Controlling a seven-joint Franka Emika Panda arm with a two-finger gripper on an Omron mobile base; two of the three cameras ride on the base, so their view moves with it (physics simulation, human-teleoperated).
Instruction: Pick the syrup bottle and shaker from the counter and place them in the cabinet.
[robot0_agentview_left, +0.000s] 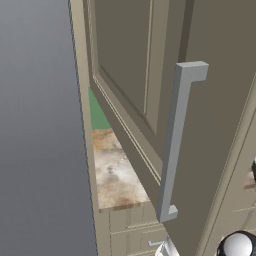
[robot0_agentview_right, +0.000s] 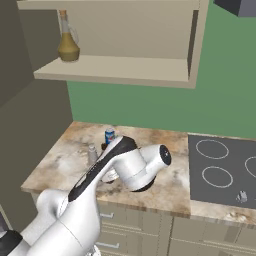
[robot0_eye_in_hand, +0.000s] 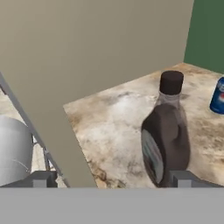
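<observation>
We read the hand view from left to right; at far left a grey cylinder (robot0_eye_in_hand: 13, 151), part of our own body, sits partly cut off by the frame edge; next comes a broad taupe panel (robot0_eye_in_hand: 87, 65), probably the cabinet side, running down toward the fingers; right of it the syrup bottle (robot0_eye_in_hand: 166, 140) stands upright on the counter (robot0_eye_in_hand: 113, 122), dark cap on top; a blue can (robot0_eye_in_hand: 218, 96) stands beyond at the right edge.

The gripper (robot0_eye_in_hand: 111, 179) is spread wide, its two tips far apart, gripping nothing; the bottle stands just beside the right fingertip, not between the two.

Risks as we judge them; the bottle is off-centre, so closing now could nudge or tip it; the panel edge lies between the tips, so a descent could strike it.

In the left base view the cabinet door (robot0_agentview_left: 200, 125) with its bar handle (robot0_agentview_left: 172, 145) hangs open; a lift could clip it.

In the right base view a small shaker (robot0_agentview_right: 92, 154) stands near the arm; the elbow could sweep it.
</observation>
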